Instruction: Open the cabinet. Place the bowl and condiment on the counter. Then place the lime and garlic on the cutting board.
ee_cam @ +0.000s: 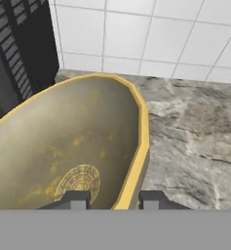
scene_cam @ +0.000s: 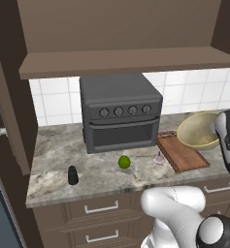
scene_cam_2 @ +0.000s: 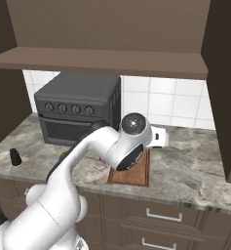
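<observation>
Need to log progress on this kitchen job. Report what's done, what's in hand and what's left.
Done: the cabinet is open, and the condiment stands on the counter.
In hand: the gripper has its fingers astride the rim of the bowl, which sits tilted by the cutting board; whether it rests on the counter yet I can't tell.
Left: the lime and garlic lie on the counter, not on the board.

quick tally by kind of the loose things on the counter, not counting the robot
bowl: 1
cutting board: 1
lime: 1
garlic: 1
condiment shaker: 1
toaster oven: 1
total: 6
</observation>
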